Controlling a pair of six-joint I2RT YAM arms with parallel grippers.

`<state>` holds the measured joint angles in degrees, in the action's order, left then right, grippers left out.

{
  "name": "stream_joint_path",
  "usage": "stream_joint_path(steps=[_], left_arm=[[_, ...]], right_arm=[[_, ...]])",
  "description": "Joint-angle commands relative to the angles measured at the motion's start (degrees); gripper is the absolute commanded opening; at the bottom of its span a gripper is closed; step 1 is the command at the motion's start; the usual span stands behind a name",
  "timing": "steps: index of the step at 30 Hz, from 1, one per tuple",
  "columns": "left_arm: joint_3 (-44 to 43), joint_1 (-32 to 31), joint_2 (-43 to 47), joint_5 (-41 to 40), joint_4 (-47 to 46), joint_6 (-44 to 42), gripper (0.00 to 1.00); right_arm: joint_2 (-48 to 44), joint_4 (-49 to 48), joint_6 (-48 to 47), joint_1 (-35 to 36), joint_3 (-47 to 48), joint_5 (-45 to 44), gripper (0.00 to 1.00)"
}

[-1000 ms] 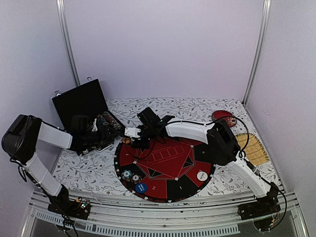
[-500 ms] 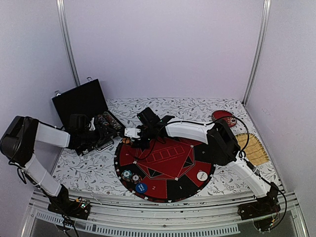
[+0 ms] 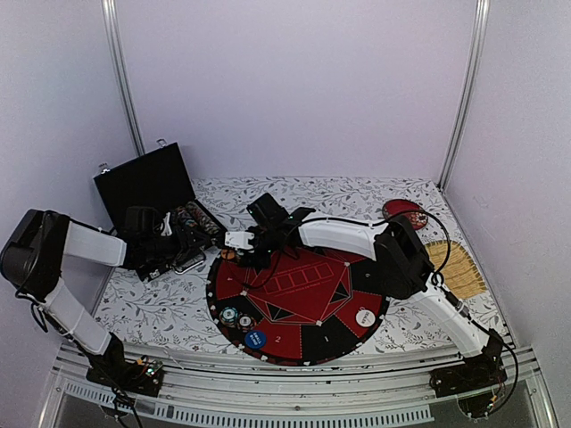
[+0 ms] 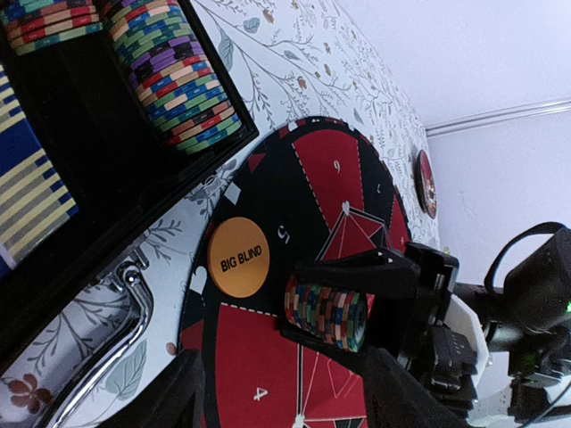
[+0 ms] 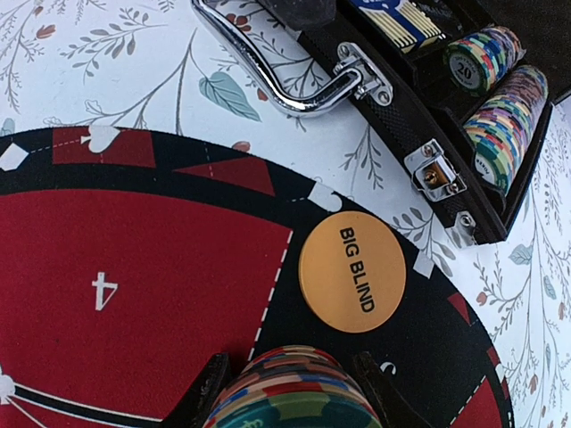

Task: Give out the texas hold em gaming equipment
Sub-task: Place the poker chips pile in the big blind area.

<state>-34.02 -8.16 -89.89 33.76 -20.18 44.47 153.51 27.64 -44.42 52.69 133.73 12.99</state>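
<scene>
Right wrist view shows us our right gripper clamped on a poker chip stack over the felt mat, BIG BLIND button just beside, chip case beyond; our left gripper gapes empty.

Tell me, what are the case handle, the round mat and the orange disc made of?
Handle: likely chromed metal, mirror-bright with sharp reflections. Mat: seemingly felt or similar cloth, matte, with dashed white lines like stitching. Disc: probably plastic, smooth satin orange with printed black lettering.
</scene>
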Motion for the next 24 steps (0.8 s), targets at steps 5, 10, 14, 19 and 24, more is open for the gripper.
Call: stream_joint_path(steps=[5,10,14,19,24], left_arm=[[-0.96,0.73,1.03,0.34,0.72,-0.97,0.63],[-0.70,0.76,1.47,0.19,0.94,-1.22,0.63],[-0.70,0.82,1.62,0.25,1.09,-1.31,0.64],[-0.83,0.90,1.85,0.26,1.20,-1.45,0.64],[-0.96,1.00,1.80,0.41,1.29,-1.47,0.64]], right_arm=[[4.68,12.64,4.04,-0.44,2.41,-4.08,0.14],[5.35,11.11,4.20,0.12,2.80,-4.21,0.15],[6.27,10.76,4.70,0.45,3.38,-4.15,0.18],[6.87,10.66,5.07,0.54,3.29,-4.55,0.29],[6.95,9.92,5.14,0.66,3.29,-4.36,0.35]])
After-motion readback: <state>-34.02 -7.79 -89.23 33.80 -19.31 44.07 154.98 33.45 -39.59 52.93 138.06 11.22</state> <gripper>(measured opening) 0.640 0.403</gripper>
